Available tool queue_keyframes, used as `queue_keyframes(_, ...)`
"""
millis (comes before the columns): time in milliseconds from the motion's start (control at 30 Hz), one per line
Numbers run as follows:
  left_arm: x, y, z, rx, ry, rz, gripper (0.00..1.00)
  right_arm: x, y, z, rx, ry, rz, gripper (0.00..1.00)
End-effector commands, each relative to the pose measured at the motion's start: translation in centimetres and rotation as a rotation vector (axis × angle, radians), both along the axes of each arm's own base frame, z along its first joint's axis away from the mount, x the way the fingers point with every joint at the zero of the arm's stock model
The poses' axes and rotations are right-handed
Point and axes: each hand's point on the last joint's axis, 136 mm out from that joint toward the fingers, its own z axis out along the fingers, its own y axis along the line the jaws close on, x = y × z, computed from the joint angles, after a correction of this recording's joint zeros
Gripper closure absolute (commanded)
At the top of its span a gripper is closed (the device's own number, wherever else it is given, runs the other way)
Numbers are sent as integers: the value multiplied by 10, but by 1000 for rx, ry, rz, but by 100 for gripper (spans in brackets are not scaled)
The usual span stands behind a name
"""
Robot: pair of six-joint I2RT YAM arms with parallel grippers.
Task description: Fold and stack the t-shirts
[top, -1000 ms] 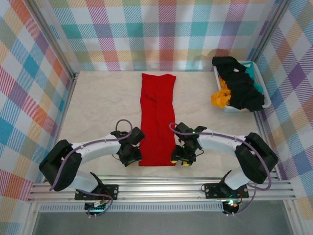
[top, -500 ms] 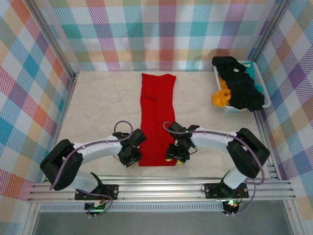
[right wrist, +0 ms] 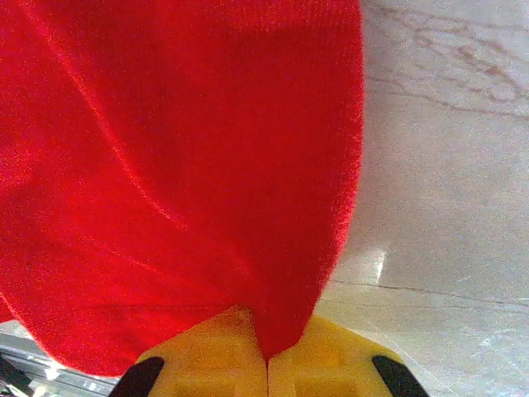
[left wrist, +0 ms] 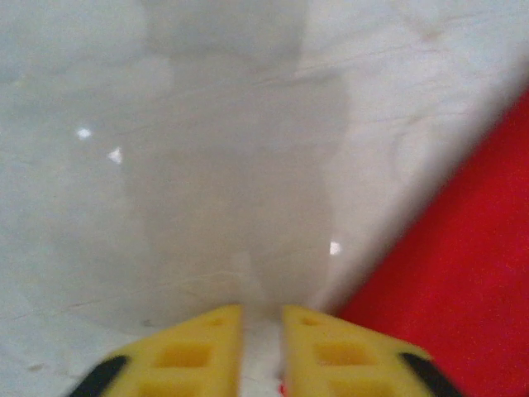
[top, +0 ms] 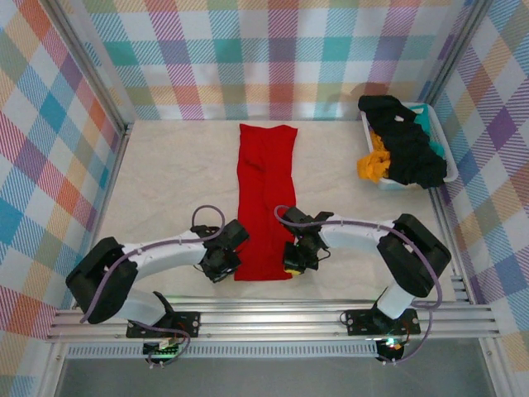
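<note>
The red t-shirt [top: 264, 190] lies as a long narrow strip folded lengthwise, running from the table's far middle toward the near edge. My right gripper [top: 293, 258] sits at its near right corner, and in the right wrist view it [right wrist: 266, 343] is shut on a pinch of the red cloth [right wrist: 182, 149]. My left gripper [top: 225, 263] rests at the near left corner. The left wrist view shows it [left wrist: 263, 318] open by a narrow gap over bare table, with the red edge [left wrist: 463, 273] just to its right.
A white-and-teal basket [top: 450, 172] stands at the back right, holding a black shirt [top: 405, 141] and an orange-yellow one [top: 374, 165]. Plaid walls close in the table on three sides. A metal rail runs along the near edge.
My right gripper has slid left onto the shirt's near right corner and closed on it. The left gripper has stayed at the near left corner.
</note>
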Motion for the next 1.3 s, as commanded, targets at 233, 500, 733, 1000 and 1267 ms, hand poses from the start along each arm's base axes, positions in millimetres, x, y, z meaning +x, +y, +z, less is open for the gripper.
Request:
queue_keyframes(233, -2, -27, 14, -133, 0, 28, 60, 4, -6, 5, -28, -40, -5, 100)
queue_keyframes(500, -19, -32, -8, -94, 125, -18, 62, 3, -9, 7, -38, -39, -5, 100)
queue_keyframes(733, -9, -55, -25, -158, 106, -24, 76, 4, -6, 6, -24, -35, -7, 100)
queue_keyframes(1000, 5, -60, 4, -222, -27, -19, 100, -3, -3, 22, 52, -49, 16, 100)
queue_keyframes(1267, 33, -64, 62, -348, -181, -3, 100, 2, 14, 74, 164, -87, 32, 100)
